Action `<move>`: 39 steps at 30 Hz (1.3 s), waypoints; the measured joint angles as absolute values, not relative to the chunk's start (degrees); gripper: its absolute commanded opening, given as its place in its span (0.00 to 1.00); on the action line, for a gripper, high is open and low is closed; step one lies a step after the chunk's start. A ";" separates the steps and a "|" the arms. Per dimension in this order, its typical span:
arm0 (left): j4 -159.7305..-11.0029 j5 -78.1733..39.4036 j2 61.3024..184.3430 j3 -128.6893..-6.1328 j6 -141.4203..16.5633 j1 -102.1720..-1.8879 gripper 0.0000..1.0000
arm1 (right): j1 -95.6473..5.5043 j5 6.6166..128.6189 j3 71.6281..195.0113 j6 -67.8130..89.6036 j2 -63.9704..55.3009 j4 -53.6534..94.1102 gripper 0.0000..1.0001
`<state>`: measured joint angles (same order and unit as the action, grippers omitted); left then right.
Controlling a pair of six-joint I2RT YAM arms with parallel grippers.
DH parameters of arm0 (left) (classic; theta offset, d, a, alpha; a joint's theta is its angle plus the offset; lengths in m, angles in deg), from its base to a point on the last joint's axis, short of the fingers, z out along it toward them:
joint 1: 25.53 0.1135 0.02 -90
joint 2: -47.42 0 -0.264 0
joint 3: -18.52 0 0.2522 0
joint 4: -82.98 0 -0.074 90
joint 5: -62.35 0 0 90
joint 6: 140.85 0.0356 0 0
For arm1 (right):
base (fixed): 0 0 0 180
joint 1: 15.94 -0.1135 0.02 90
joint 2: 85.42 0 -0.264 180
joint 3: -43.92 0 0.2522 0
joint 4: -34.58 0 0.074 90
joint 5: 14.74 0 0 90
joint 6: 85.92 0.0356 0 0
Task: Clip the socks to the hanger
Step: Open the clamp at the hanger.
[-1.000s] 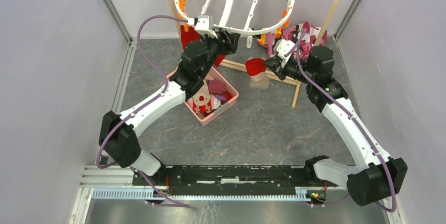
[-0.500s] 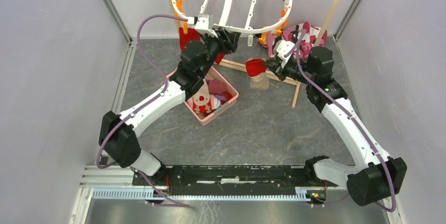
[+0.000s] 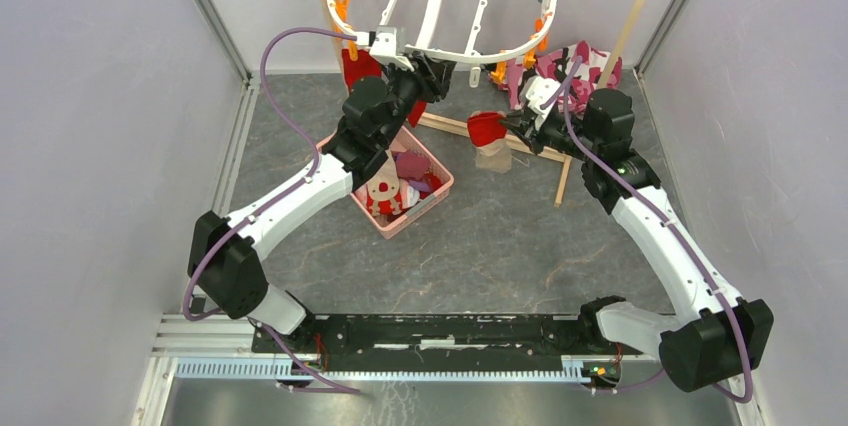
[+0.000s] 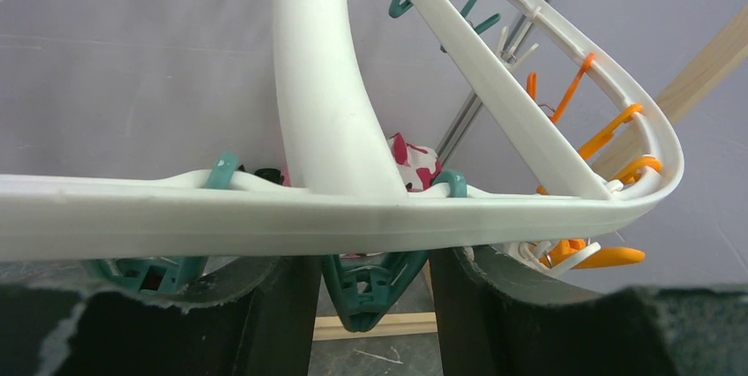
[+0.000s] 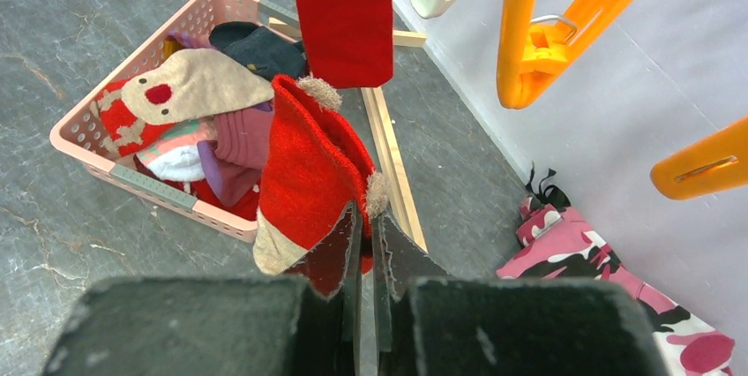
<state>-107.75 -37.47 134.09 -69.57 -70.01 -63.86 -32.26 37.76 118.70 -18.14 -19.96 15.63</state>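
The white oval hanger (image 3: 437, 6) hangs at the back with teal and orange pegs. My left gripper (image 3: 430, 71) is open just under its near rim (image 4: 265, 217), its two fingers on either side of a teal peg (image 4: 370, 292) whose tip is closed. My right gripper (image 3: 510, 124) is shut on a red sock with a beige toe (image 3: 487, 128), held above the floor right of the basket; in the right wrist view the sock (image 5: 309, 173) hangs from the pinched jaws (image 5: 363, 226). Another red sock (image 5: 344, 14) hangs clipped from the hanger.
A pink basket (image 3: 440, 186) holding several socks sits under my left arm and shows in the right wrist view (image 5: 132, 177). The wooden rack's base bar (image 5: 388, 146) lies on the floor. A pink, black and white cloth (image 3: 570, 61) lies at the back right.
The hanger has swung slightly to the left since the earliest frame. Both arms have stayed almost still, and the right gripper keeps its hold on the red sock.
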 measured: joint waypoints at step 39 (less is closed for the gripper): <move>-102.20 -38.32 134.07 -73.48 -81.46 -63.86 0.03 | -35.89 39.47 113.58 7.22 -17.60 32.77 0.00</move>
<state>-102.20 -38.32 134.07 -73.48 -81.46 -63.86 -35.89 39.47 113.58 7.22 -17.60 32.77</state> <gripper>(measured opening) 0.378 0.069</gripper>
